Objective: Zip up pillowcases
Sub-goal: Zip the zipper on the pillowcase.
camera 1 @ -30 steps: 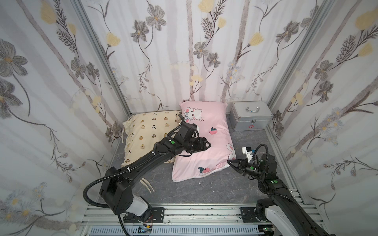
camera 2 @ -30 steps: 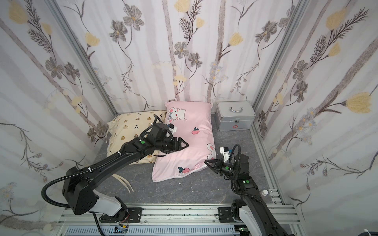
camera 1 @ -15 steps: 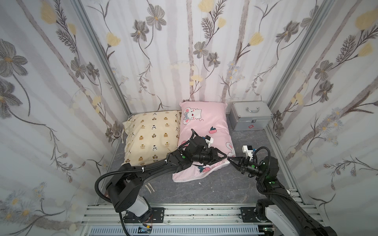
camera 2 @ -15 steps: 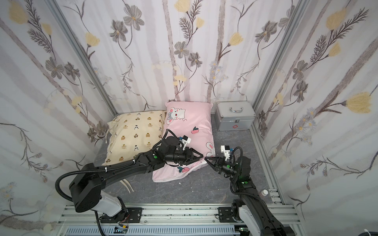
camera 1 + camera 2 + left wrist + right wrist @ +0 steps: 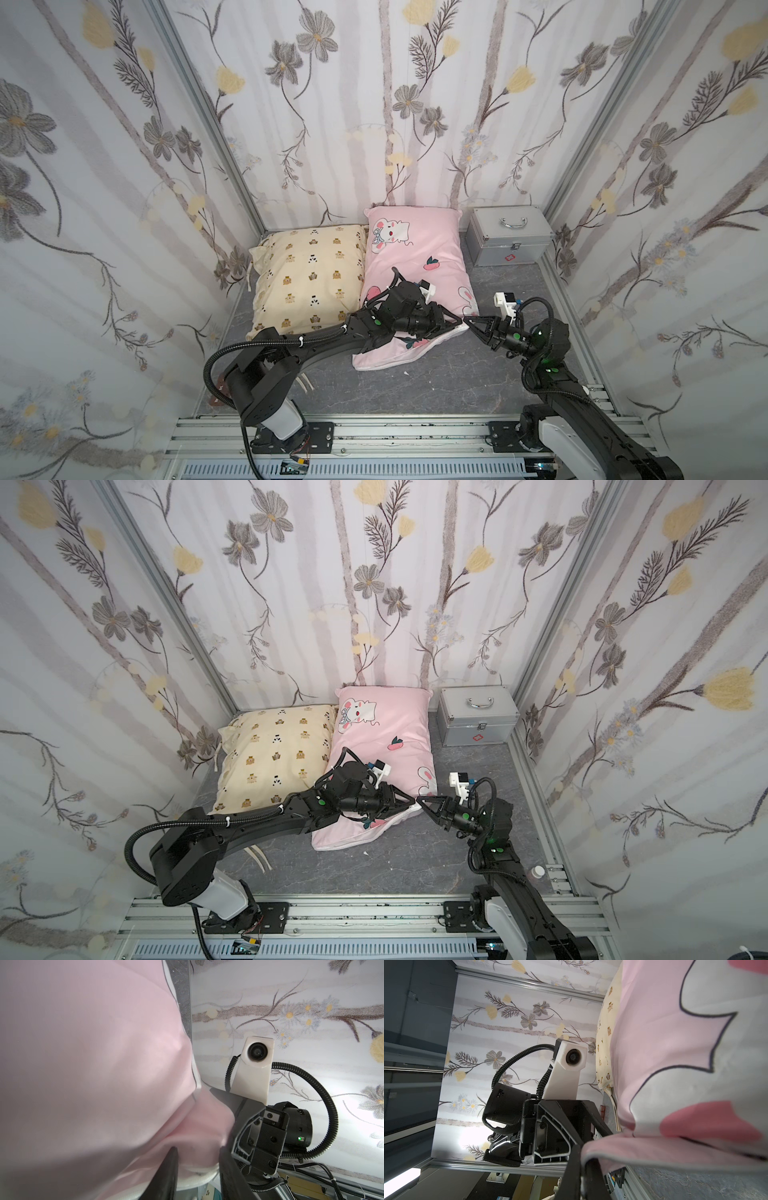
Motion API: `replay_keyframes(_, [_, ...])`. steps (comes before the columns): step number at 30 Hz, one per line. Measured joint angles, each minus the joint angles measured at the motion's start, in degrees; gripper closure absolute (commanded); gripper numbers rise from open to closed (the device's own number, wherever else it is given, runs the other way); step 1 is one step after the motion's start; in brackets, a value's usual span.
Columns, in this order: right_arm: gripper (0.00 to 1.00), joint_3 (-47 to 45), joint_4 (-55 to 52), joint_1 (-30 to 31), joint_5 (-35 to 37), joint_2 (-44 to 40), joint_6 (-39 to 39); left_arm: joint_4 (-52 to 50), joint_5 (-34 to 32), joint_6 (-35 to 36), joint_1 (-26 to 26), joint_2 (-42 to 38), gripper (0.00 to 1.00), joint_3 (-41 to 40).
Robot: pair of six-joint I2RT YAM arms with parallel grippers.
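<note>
The left hand (image 5: 456, 323) has its fingers part open around the edge at the near corner of the pink pillowcase (image 5: 415, 253). The right hand (image 5: 468, 319), fingers pressed together, touches the same corner; I cannot tell if it holds the zipper pull. For this step, I think the left should keep the edge tight while the right draws straight along it. The pillowcase lies on the grey counter (image 5: 415, 386), beside the cream pillowcase (image 5: 307, 274). It is glossy, with a white cartoon animal and peaches; a white strip shows at its near end.
</note>
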Motion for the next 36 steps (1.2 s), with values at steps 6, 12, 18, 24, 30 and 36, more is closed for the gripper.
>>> replay_keyframes(6, [1.0,0.7,-4.3,0.0,0.3,0.9,-4.2,0.7,0.0,-0.9,-0.1,0.0,0.71,-0.7])
replay_keyframes(12, [1.0,1.4,-9.6,0.0,1.7,1.0,-8.7,0.7,-0.2,-1.2,-0.2,-0.2,0.71,-1.0])
replay_keyframes(18, [1.0,1.9,-11.6,0.0,2.6,1.2,-10.4,0.7,-0.2,-1.4,-0.5,-0.2,0.72,-1.1])
replay_keyframes(24, [1.0,2.1,-11.6,0.0,3.0,1.5,-10.8,1.6,-0.2,-1.7,-0.8,0.4,0.75,-1.2])
replay_keyframes(30, [1.0,2.1,-11.6,0.0,3.0,1.7,-11.2,2.3,-0.5,-1.7,-0.9,0.7,0.75,-1.2])
replay_keyframes(36, [1.0,2.1,-11.6,0.0,3.0,1.7,-11.2,2.4,-1.1,-1.7,-0.9,1.4,0.74,-1.2])
